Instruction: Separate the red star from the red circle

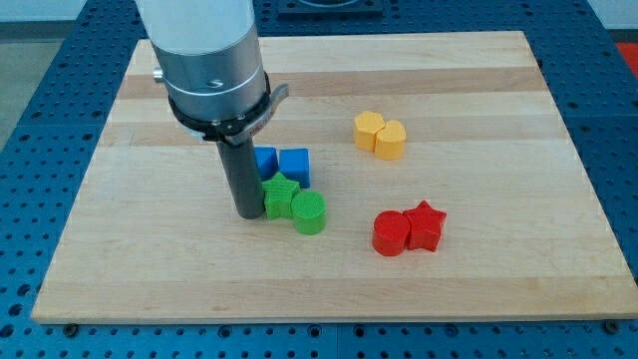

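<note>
While the rod stands upright near the middle of the board, my tip rests on the wood, bare and holding nothing, pressed against the left side of the green star. A green circle touches that star on its lower right, and two blue blocks sit just behind. Two yellow blocks lie farther toward the top right corner. Toward the bottom right corner, the red circle and red star touch side by side, well apart from my tip, so parting them likely means travelling around the green pair first.
</note>
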Motion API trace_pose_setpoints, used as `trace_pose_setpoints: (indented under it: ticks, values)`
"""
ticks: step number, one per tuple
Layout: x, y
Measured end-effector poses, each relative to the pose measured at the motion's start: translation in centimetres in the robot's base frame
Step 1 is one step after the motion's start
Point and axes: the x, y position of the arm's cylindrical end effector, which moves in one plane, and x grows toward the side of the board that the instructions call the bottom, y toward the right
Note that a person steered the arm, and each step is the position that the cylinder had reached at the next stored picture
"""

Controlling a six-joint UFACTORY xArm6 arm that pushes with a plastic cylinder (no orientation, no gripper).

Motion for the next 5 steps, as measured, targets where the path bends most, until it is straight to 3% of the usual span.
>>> trace_pose_setpoints:
  ticks: [1,2,3,5]
  values:
    - [5.8,0.0]
    - [6.9,0.9]
    - [3.5,6.6]
    - [1.6,6.7]
